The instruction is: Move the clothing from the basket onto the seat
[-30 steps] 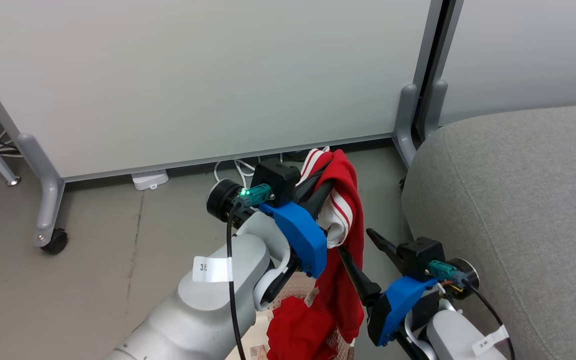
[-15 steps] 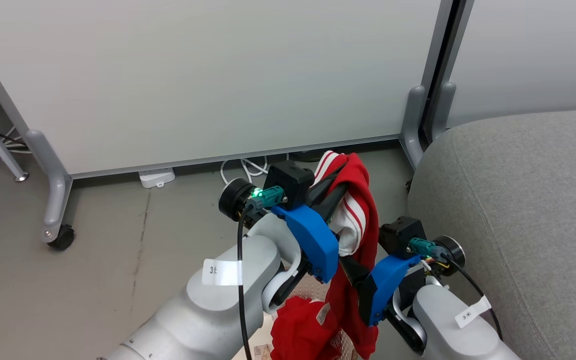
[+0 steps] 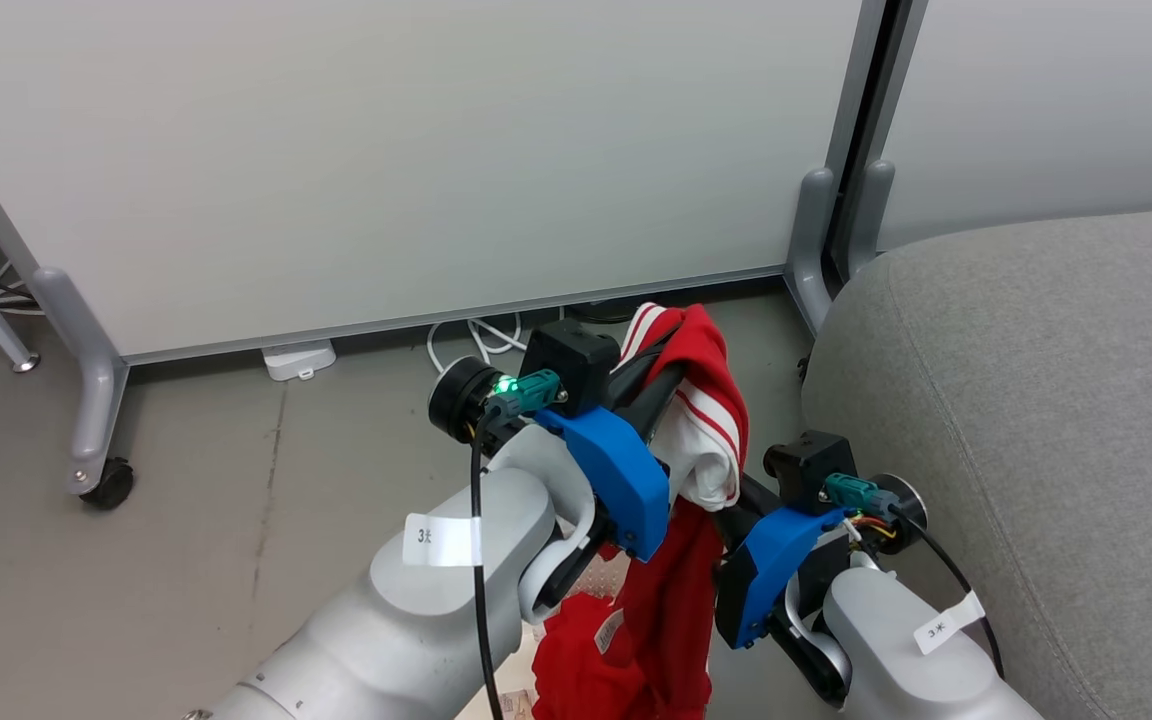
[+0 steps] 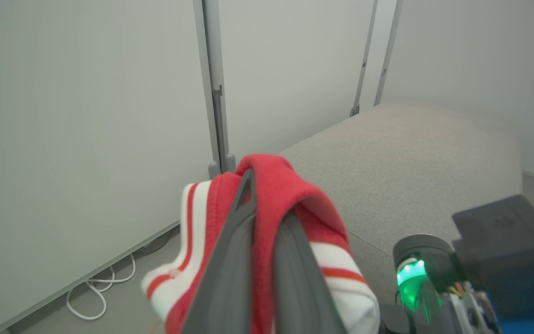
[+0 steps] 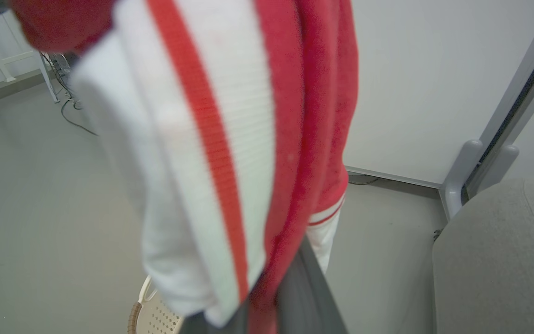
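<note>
The soft red sports top with white striped cuffs (image 3: 701, 385) is up in the air, folded over the two long dark fingers of the left gripper (image 4: 267, 204). The jaws are clamped together on a fold of its red cloth. One striped cuff hangs on each side, and the rest of the top trails straight down towards the cream-white perforated plastic basket (image 5: 153, 311) on the floor below. A second bunched red garment (image 3: 576, 670) lies there with a small tag showing.

The right gripper (image 3: 744, 492) is pushed in against the hanging cloth just beside the left one. Fabric covers its fingers, and it has closed on the red top.

The large light-grey upholstered seat cushion (image 3: 1036, 400) lies bare to the right, near both arms. Behind them stand pale partition panels (image 3: 416, 150) on grey feet, with white cables (image 3: 476, 340) on the grey floor (image 3: 186, 560).
</note>
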Controlling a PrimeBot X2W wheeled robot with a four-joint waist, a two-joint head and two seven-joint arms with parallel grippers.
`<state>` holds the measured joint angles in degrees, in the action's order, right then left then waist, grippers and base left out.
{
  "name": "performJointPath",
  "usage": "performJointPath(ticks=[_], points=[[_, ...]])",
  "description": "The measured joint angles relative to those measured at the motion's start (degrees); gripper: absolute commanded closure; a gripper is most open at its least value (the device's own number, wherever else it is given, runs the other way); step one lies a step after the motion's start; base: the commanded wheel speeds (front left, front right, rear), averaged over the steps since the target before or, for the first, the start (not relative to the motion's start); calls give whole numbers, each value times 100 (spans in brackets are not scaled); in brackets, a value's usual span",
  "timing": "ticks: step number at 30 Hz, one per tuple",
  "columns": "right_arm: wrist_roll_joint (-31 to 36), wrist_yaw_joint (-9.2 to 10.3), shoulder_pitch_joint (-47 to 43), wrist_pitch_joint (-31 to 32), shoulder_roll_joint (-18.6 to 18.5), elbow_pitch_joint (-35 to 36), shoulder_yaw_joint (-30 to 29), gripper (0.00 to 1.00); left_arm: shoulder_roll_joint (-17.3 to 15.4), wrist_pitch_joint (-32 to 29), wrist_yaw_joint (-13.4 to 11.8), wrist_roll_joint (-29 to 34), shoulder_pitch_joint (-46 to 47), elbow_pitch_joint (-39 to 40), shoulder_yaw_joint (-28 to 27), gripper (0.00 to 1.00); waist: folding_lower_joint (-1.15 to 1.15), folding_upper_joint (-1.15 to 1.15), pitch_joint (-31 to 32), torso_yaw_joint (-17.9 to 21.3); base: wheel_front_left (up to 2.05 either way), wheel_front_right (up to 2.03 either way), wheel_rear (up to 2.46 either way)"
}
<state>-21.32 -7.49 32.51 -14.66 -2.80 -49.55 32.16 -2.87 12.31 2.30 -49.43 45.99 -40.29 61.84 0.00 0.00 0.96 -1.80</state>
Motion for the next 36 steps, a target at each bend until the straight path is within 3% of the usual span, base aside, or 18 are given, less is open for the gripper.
performJointPath(ticks=[16, 17, 18, 19, 36], points=[[-94, 0, 82, -30, 0, -178, 91, 100, 0, 38, 11, -196, 31, -148, 42, 100, 0, 0, 5, 81, 0, 0, 0], [-96, 0, 82, -31, 0, -178, 90, 100, 0, 2, 22, -242, 31, -149, 43, 67, 0, 0, 4, 86, 0, 0, 0], [-96, 0, 82, -31, 0, -177, 91, 100, 0, -5, 22, -254, 31, -149, 49, 15, 0, 0, 3, 91, 0, 0, 0], [-96, 0, 82, -30, 0, -172, 91, 100, 0, -15, 23, -264, 31, -148, 57, 0, 0, 0, 0, 95, 0, 0, 0], [9, 0, 80, -31, 0, -98, -73, 100, -12, 140, -25, -286, 28, -194, 107, 0, 0, 0, -17, 112, 0, 0, 0]])
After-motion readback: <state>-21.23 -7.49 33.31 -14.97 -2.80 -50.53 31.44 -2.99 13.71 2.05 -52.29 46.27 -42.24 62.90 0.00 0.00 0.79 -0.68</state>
